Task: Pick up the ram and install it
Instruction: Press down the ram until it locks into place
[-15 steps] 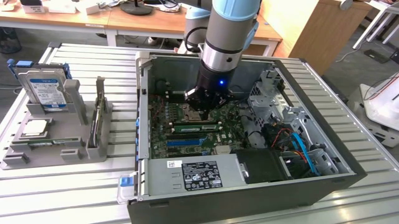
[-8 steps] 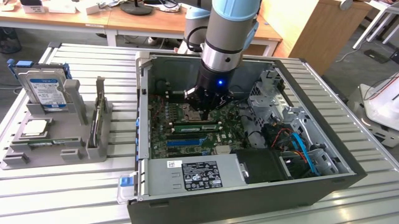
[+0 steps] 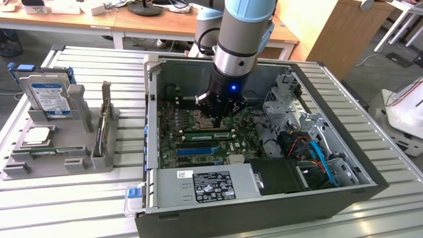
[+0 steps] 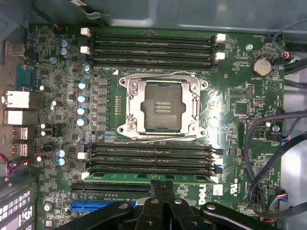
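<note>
Computer case (image 3: 264, 198) lies open on a slatted metal table (image 3: 66, 208) in a workshop, wooden desks behind. Inside, the gripper (image 4: 163, 191), jaws clenched with nothing grasped, presses on the ram (image 4: 144, 178), a green stick lying in a motherboard (image 4: 230, 110) slot; seating appears underway, needing firm, even pressure.

My arm (image 3: 241, 29) is a thick silver-grey tube with a light blue joint cover at its upper end, narrowing into a bright metal wrist collar. Below sits a black housing with one small blue indicator light. My gripper (image 4: 164, 189) is matte black, its linkage bars joined by round silver pivot fasteners.
</note>
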Robot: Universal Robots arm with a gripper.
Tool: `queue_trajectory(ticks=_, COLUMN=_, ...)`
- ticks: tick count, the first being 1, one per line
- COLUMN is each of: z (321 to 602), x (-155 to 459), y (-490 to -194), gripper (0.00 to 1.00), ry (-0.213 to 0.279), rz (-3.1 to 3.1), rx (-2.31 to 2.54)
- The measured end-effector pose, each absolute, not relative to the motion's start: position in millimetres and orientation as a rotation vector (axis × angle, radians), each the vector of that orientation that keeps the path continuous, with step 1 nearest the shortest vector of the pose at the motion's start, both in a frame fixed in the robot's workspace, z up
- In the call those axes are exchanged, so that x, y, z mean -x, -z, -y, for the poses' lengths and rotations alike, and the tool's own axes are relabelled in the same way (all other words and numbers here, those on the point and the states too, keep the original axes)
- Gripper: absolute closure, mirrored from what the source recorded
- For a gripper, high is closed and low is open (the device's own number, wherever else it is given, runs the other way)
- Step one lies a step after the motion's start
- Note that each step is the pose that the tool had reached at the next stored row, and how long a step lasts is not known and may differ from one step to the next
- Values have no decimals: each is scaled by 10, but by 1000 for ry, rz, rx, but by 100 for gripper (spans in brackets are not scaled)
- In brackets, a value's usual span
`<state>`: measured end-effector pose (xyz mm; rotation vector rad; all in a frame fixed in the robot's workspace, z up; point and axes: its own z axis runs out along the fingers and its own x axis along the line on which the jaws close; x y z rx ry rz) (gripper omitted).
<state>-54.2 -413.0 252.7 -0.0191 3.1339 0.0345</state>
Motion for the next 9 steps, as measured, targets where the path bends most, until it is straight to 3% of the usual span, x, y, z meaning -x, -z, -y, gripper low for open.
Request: queue_trajectory(ticks=9, z=4130, x=542, y=-2533, gripper=89, ry=-34, rz=-3141, rx=19)
